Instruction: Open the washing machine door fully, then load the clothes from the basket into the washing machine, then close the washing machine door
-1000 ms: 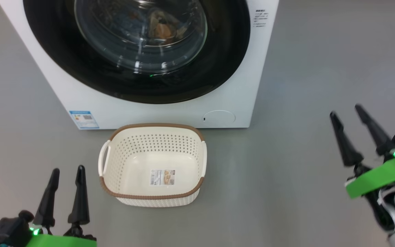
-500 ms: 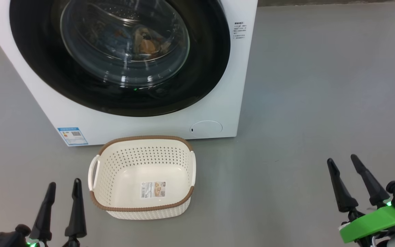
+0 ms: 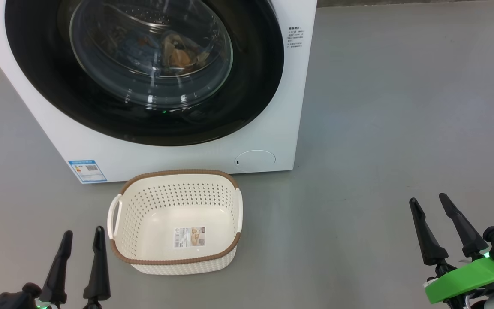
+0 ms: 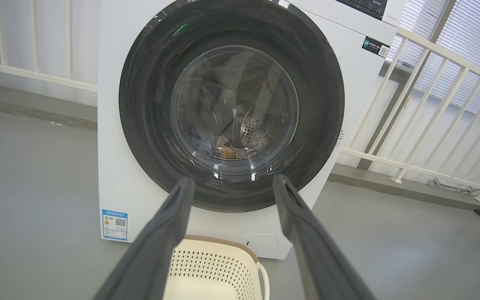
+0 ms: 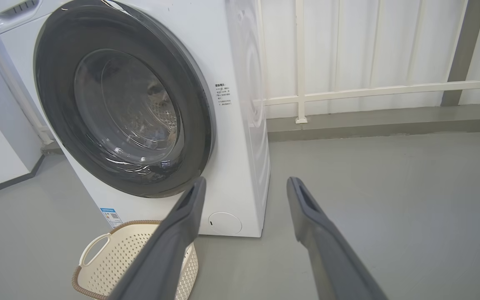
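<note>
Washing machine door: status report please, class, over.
Left gripper, right gripper open, empty. Washing machine door shut, clothes inside. Basket empty, nothing blocking.

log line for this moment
phase: task looks done | washing machine door: shut | clothes: in drum, behind glass | basket: only its label inside | left gripper: open, free | right gripper: open, free

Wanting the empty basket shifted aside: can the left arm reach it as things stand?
Probably yes. The left fingers stand open right beside the basket, apart from it, with only bare floor between.
</note>
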Available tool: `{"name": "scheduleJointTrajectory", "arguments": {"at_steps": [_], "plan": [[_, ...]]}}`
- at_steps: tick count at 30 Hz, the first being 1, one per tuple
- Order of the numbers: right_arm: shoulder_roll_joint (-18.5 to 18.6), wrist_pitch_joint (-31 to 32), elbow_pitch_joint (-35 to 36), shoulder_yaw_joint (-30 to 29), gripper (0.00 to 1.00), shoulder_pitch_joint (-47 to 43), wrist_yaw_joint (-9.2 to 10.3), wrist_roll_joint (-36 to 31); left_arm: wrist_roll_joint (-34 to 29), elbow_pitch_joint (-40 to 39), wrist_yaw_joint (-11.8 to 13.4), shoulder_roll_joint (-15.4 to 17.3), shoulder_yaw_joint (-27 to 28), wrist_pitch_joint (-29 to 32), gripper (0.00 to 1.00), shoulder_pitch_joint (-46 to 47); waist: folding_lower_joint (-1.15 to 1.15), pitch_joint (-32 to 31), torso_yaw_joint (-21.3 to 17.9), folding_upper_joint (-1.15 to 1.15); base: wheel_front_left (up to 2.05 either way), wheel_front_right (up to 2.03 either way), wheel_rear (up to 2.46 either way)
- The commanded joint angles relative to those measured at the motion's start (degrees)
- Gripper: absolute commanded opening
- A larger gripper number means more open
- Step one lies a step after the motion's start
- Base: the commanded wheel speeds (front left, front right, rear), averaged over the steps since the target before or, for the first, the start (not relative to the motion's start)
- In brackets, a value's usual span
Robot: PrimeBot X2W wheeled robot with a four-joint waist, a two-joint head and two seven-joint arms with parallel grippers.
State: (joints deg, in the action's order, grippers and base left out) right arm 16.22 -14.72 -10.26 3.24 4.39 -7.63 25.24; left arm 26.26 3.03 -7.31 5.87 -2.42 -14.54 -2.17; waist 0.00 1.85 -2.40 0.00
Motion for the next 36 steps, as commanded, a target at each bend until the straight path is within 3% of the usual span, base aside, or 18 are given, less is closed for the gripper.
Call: {"name": "scheduleJointTrajectory", "arguments": {"at_steps": [1,28,29,36], "plan": [[1.0,-0.3,1.1,1.2,1.0,0.3,0.14,-0.3,-0.7,-1.6,-0.2,1.3,1.6,-0.5,1.0,1.4,0.0,0.1,0.1,0.0,0.0,0.0,0.0],[0.8,-0.3,0.6,2.2,1.0,0.8,0.14,-0.8,-1.8,-1.5,-0.2,1.5,1.3,-0.5,1.0,2.0,0.0,1.0,0.3,0.0,0.0,0.0,0.0],[0.0,0.0,-0.7,1.3,0.0,0.1,0.0,-0.4,-1.8,0.0,0.0,0.5,-0.7,0.0,0.0,0.1,0.0,1.1,0.3,0.0,0.0,0.0,0.0],[-2.0,0.4,-3.7,1.7,0.0,-1.0,-0.01,1.0,-0.4,3.2,0.0,-1.1,-1.2,0.7,0.0,-0.4,0.01,1.0,0.4,0.0,0.0,0.0,0.0]]}}
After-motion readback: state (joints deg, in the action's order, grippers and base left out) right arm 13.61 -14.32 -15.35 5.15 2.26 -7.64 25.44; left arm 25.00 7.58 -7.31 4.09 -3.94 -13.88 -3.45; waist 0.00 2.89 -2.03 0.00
